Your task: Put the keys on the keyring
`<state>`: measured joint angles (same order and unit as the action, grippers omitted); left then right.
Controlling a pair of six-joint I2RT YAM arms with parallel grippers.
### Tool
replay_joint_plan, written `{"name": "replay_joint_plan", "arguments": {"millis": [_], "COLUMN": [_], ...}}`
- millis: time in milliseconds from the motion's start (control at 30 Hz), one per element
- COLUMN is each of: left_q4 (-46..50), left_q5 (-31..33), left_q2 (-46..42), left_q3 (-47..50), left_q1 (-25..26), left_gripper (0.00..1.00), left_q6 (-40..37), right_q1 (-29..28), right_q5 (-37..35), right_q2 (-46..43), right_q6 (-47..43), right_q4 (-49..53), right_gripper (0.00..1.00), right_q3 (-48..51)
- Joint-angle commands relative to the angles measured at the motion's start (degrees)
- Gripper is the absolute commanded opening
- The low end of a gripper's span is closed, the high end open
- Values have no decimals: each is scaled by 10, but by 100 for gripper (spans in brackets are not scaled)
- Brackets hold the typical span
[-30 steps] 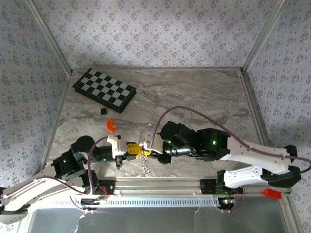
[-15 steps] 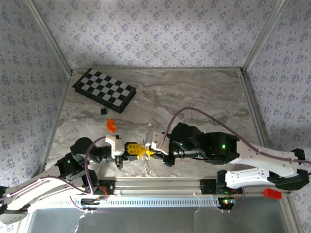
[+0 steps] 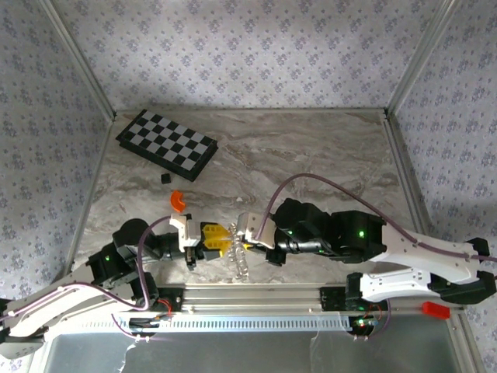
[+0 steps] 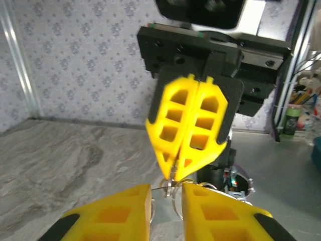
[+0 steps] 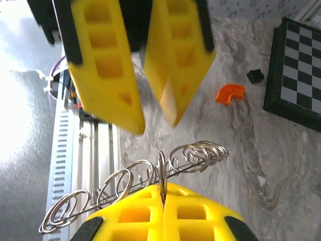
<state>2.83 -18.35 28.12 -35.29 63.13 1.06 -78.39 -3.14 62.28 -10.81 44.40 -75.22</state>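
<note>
The keyring [image 5: 200,153], a thin wire strung with several silver rings, is pinched at one upright ring by my right gripper [image 5: 163,193], which is shut on it. In the top view the keyring [image 3: 241,263] hangs below the right gripper [image 3: 234,238] near the table's front edge. My left gripper [image 4: 166,193] faces the right gripper [image 4: 174,170] tip to tip, jaws a little apart. Rings of the keyring [image 4: 176,198] sit in that gap, and I cannot see either left finger pressing on them. The left fingers [image 5: 108,80] stand just beyond the rings. The keys are out of view.
An orange curved plastic piece [image 3: 178,200] and a small black block [image 3: 165,178] lie behind the left arm. A checkerboard [image 3: 167,145] sits at the back left. The aluminium rail [image 3: 256,295] runs just in front of the grippers.
The left gripper's jaws have parted from shut. The right gripper has closed on the keyring, which now hangs more visibly below it. The right gripper shifted slightly right.
</note>
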Motion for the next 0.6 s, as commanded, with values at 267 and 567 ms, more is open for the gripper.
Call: {"name": "replay_joint_plan", "arguments": {"millis": [267,567], "left_q4": [96,57], "left_q5": [2,-27], "left_q2": [45,80], "left_q3": [-67,-58], "left_q1": [4,4], "left_gripper": [24,27], "left_q6": [-49,-45], "right_q1": [-6,-1], "right_q5": [-17,0], "right_q2": [41,55], "right_q6": [-49,-59], "right_q4": [111,117], "right_gripper": [0,0], "right_q3": [-76,-80]}}
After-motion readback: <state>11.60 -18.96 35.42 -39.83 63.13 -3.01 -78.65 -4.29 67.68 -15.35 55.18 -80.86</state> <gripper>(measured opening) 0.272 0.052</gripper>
